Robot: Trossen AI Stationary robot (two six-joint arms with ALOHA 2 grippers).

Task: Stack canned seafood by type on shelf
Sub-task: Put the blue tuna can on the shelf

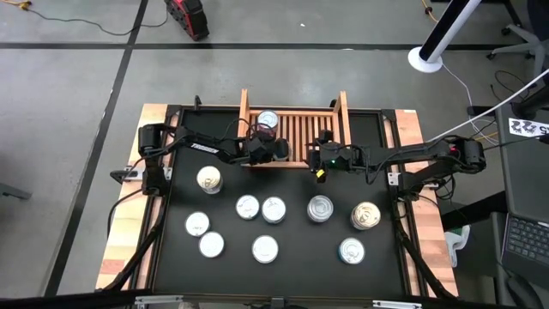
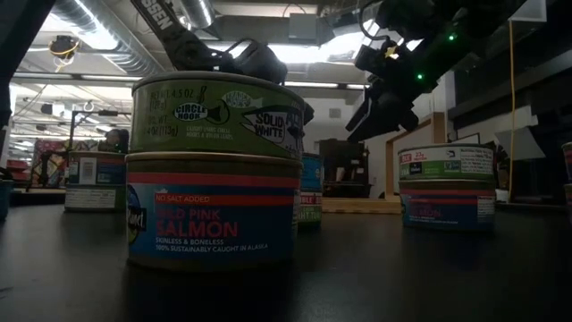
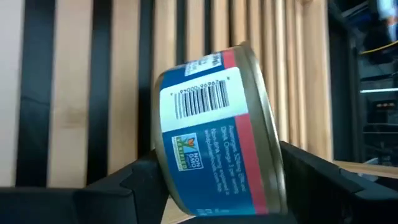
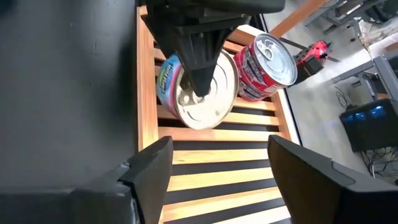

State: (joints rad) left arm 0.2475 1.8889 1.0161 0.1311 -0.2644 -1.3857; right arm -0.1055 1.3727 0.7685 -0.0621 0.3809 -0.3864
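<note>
The light wooden shelf [image 1: 296, 129] lies at the table's far middle. A red tin [image 4: 267, 62] stands on its slats toward the far left corner. My left gripper [image 1: 273, 150] reaches in from the left over the shelf's near left part, shut on a blue-labelled tin [image 3: 211, 137] that is tipped up on edge. My right gripper [image 4: 217, 155] hangs open over the shelf's near right part [image 1: 319, 159], with only slats between its fingers. Several more tins [image 1: 274, 209] stand on the black table nearer the front. My left gripper pinches the blue tin across its two flat faces. One finger [image 4: 199, 74] lies on the silvery lid [image 4: 217, 93], the other on the base [image 3: 158, 180]. The fingers slant down from the table's left. The tin is tilted, its lower rim [image 4: 189, 124] at the slats.
Tins stand in two loose rows on the table [image 1: 171, 206] in front of the shelf. Some are two-high, such as the green tin on a salmon tin [image 2: 214, 179]. The shelf's raised side boards [image 1: 345, 116] flank the slats. The slats [image 4: 205, 186] under my right gripper are bare.
</note>
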